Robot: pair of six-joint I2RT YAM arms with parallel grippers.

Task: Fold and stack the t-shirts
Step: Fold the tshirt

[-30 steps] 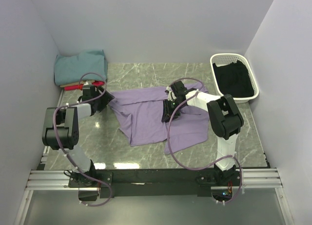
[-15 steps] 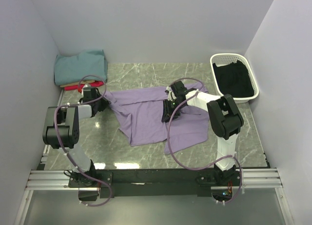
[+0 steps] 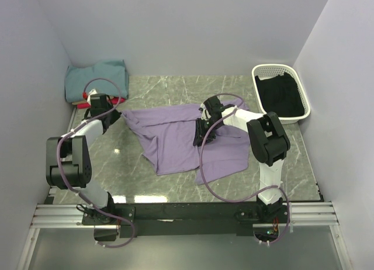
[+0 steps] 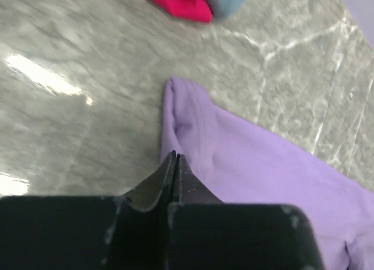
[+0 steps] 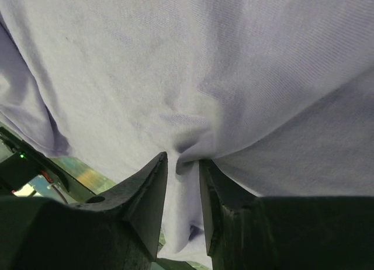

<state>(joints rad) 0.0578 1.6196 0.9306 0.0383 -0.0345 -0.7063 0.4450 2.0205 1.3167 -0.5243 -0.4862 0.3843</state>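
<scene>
- Grey marble worktop [image 3: 175,86]: it carries everything in the scene. Nothing on it has shifted over the last second except the purple garment's left edge and the left arm.
- Large lavender-purple cloth t-shirt [image 3: 175,138]: it lies mid-worktop, spread out but rumpled, with no finished fold. Its left corner, which was under the left hand a second ago, now lies free and flat on the marble, drawn slightly further left.
- White plastic laundry basket [image 3: 274,67]: it sits at the far right corner and holds dark cloth [image 3: 283,97]. It is unchanged and well apart from the work.
- Stack of folded t-shirts at the far left corner: the teal cloth t-shirt [image 3: 96,78] is on top, with the red cloth t-shirt [image 3: 86,98] showing beneath it. The stack is undisturbed, and I cannot make out a tan layer with confidence.
- Right hand [image 5: 182,162]: it is over the garment's middle, with the fingers narrowed onto a raised pinch of lavender fabric. Its position is practically unchanged.
- Left hand [image 4: 175,158]: the fingers are pressed flat together with no cloth between them. It has pulled off the garment and swung back towards the stack, just beside the red layer.
- Assessment: the left side appears to have been released after a spreading pull. The garment is now anchored only at its centre, so folding proper is not yet under way. The left hand probably needs a fresh grip before a fold can begin.
</scene>
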